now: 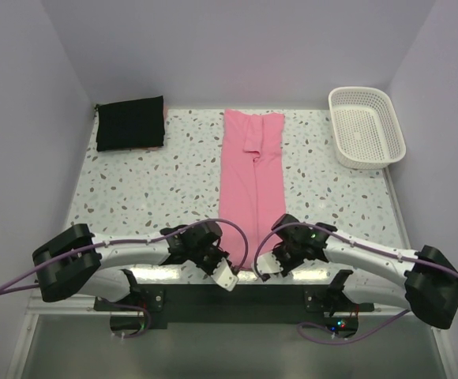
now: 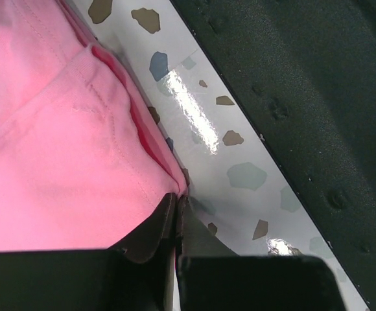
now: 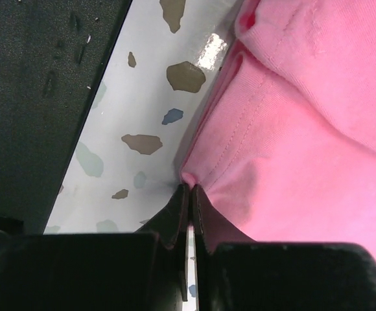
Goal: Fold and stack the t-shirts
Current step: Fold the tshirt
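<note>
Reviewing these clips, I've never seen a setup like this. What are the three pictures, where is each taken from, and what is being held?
Two robot arms are bolted at the near edge of a speckled table. The wide picture looks down from above and behind them. The two close-ups come from a camera on each wrist, so the black shapes at the bottom belong to that arm itself. On the table lie a pink t-shirt, folded into a long strip, a folded black garment at the far left, and a white basket at the far right. The left gripper and right gripper are each shut on a near corner of the pink t-shirt.
</note>
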